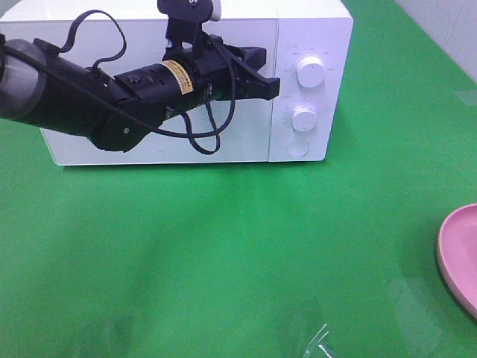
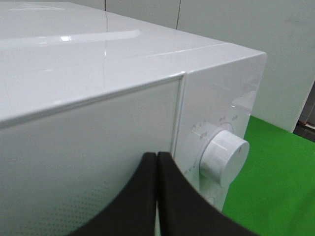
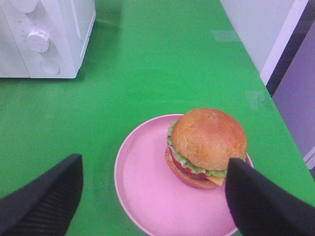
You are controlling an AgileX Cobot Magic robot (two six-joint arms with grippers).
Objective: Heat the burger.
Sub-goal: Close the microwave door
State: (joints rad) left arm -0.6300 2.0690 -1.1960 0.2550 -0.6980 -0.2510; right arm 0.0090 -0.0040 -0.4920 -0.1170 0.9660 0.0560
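The left gripper [image 2: 156, 162], jaws pressed together and holding nothing, is hovering at the microwave [image 2: 98, 98] door's edge. The right gripper [image 3: 152, 189] is gaping wide above the burger [image 3: 206, 146], which is sitting on the pink plate [image 3: 142, 182] at the surface's right edge.

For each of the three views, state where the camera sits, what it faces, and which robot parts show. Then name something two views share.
Exterior high: mounted above, facing the microwave; left gripper at its door.
Left wrist: on the left arm, facing the door edge; shut fingertips.
Right wrist: above the burger on the pink plate; open fingers.
Shared: microwave, all three.
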